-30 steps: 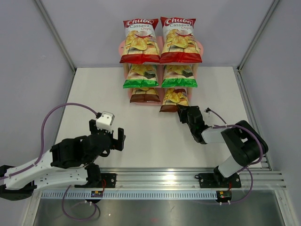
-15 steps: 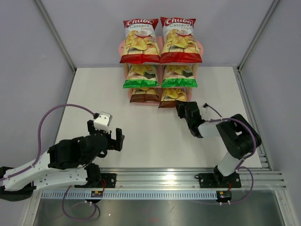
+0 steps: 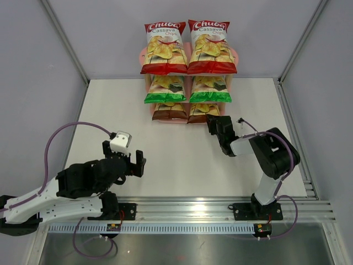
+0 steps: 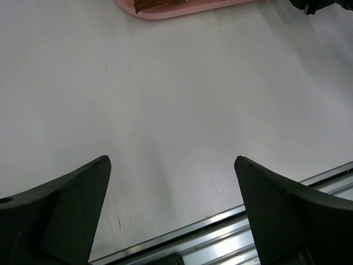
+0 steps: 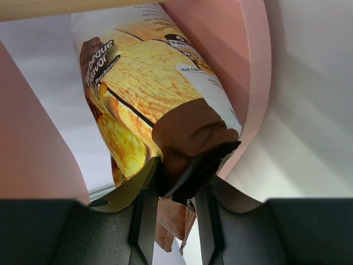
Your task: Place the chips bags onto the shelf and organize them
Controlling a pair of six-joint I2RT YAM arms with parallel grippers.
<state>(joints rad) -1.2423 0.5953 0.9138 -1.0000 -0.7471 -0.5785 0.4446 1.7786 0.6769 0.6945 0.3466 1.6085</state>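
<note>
Right wrist view: the right pincer is closed on the dark bottom seam of a brown chips bag, one finger on either side of the crimped edge. The bag reaches forward and up from the fingertips, lying slanted between two pink boards of the shelf. A pale wooden edge crosses just above the bag's far end. In the top external view this pincer sits at the front rim of the shelf's lowest board. The held bag is directly ahead of it, in the right half of that tier. The other brown bag lies ahead and to the pincer's left, just beside the held one. Further ahead and higher, the middle tier carries the left green bag and the right green bag side by side. Beyond those, the top tier carries the left red bag and the right red bag, edges touching. The left pincer hangs over the white table, well behind and far to the left of the right pincer. Its jaws are spread wide with nothing in them. In the left wrist view bare tabletop and the metal rail at the table's edge show between its fingers, and the shelf's pink base sits far ahead.
</note>
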